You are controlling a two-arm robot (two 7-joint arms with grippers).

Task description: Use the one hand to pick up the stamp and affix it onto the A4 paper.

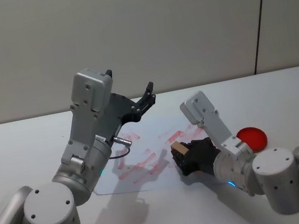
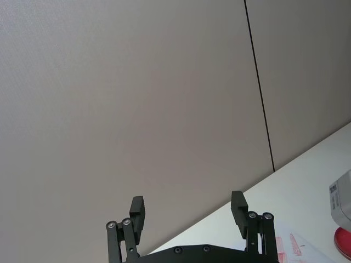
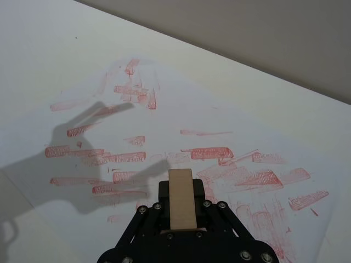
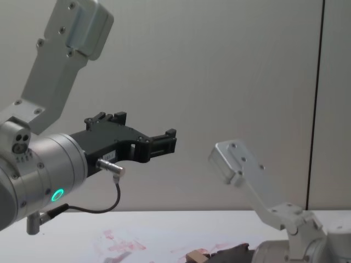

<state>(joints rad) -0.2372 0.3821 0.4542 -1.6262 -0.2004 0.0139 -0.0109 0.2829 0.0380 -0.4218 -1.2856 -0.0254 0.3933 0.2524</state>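
The stamp [image 1: 180, 148] sits in your right gripper [image 1: 180, 156], low over the near right part of the paper [image 1: 142, 133]. From the right wrist camera you see its tan wooden handle [image 3: 181, 198] standing straight up between the two black fingers [image 3: 162, 193], which press on it from both sides. Its base is hidden by the gripper, so you cannot tell whether it touches the sheet. From the chest camera the handle [image 4: 194, 256] shows just above the surface, at the tip of the dark gripper.

The paper [image 3: 164, 104] lies flat on the white surface [image 1: 286, 99] and is covered with smeared red prints, thickest around and ahead of the stamp. Shadows of both arms fall across it. A red round pad [image 1: 252, 137] lies on the surface to the right of the right arm, off the sheet and apart from the stamp.

Your right gripper is clenched on the stamp handle, and nothing stands between it and the sheet.

Your left gripper [image 1: 129, 80] hangs high above the far left part of the paper. It is released, with its fingers [image 2: 137, 207] spread wide and pointing toward the wall [image 2: 137, 82], well clear of the stamp.
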